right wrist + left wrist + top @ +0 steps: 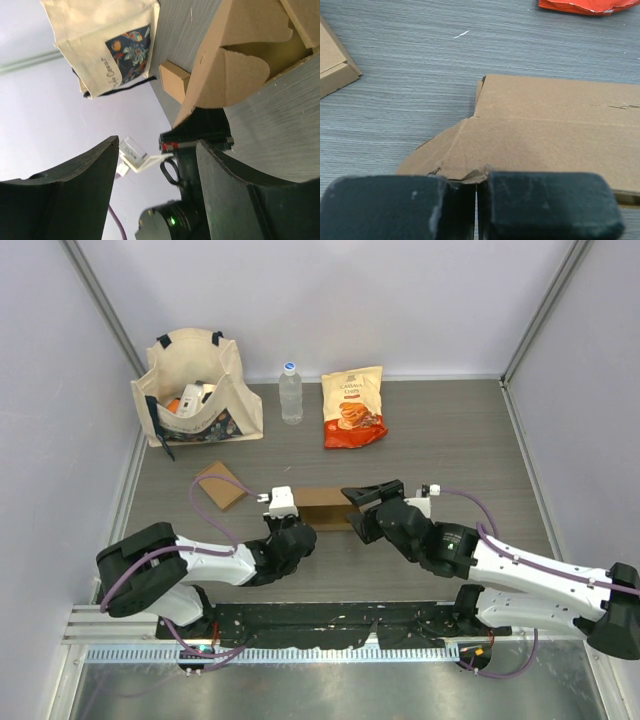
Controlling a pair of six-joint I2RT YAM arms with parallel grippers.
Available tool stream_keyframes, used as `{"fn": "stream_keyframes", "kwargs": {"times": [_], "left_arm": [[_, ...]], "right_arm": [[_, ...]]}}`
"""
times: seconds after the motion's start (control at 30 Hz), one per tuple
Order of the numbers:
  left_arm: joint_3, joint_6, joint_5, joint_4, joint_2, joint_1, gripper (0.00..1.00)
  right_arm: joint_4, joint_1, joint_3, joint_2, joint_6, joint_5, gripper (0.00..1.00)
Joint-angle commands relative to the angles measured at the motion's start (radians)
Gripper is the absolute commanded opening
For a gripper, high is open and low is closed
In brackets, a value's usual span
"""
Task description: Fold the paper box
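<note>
The brown paper box (325, 508) lies on the table between both arms. In the left wrist view its flat panel (555, 130) fills the middle, with a creased flap at the near left. My left gripper (476, 180) is shut on the torn edge of that flap; from above it (303, 524) sits at the box's near-left corner. My right gripper (352, 510) is open at the box's right end. In the right wrist view its fingers (157, 145) stand wide apart with nothing between them, and the box's open end (240, 65) shows rounded flaps.
A second small brown box (221, 485) lies left of the work. At the back stand a tote bag (195, 390), a water bottle (291, 392) and an orange snack bag (353, 407). Walls close in the table on three sides.
</note>
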Motion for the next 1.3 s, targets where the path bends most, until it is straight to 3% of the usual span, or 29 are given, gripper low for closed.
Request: {"fn": "stream_keyframes", "kwargs": {"times": [0.0,0.37,0.5,0.57,0.6,0.67,0.7,0.8,0.97,1.07,1.2,1.27], "left_arm": [[0.024,0.012,-0.059,-0.083,0.036,-0.019,0.00],[0.045,0.012,-0.080,-0.100,0.059,-0.036,0.00],[0.050,0.022,-0.065,-0.103,0.061,-0.039,0.00],[0.051,-0.008,-0.005,-0.165,0.035,-0.041,0.08],[0.048,-0.045,0.031,-0.190,0.013,-0.041,0.26],[0.016,-0.066,0.168,-0.211,-0.056,-0.044,0.44],[0.007,-0.089,0.208,-0.234,-0.079,-0.044,0.58],[-0.038,-0.137,0.392,-0.329,-0.227,-0.048,0.70],[-0.087,-0.105,0.772,-0.515,-0.615,-0.054,0.73],[-0.032,-0.067,0.910,-0.658,-0.781,-0.054,0.74],[0.141,0.001,1.035,-0.839,-0.826,-0.053,0.73],[0.261,0.028,1.017,-0.873,-0.809,-0.053,0.73]], "right_arm": [[0.080,-0.047,-0.007,0.066,0.075,-0.001,0.67],[0.192,-0.101,-0.032,0.204,0.083,-0.069,0.55],[0.256,-0.121,-0.074,0.244,0.092,-0.089,0.31],[0.265,-0.128,-0.087,0.255,0.093,-0.089,0.26],[0.270,-0.133,-0.090,0.255,0.095,-0.087,0.23],[0.273,-0.139,-0.101,0.258,0.101,-0.094,0.16],[0.281,-0.142,-0.102,0.259,0.104,-0.095,0.09],[0.284,-0.145,-0.107,0.266,0.116,-0.100,0.08],[0.299,-0.156,-0.127,0.272,0.115,-0.110,0.08],[0.307,-0.160,-0.142,0.278,0.107,-0.121,0.09],[0.324,-0.171,-0.153,0.302,0.071,-0.164,0.12],[0.351,-0.173,-0.163,0.309,0.035,-0.181,0.15]]}}
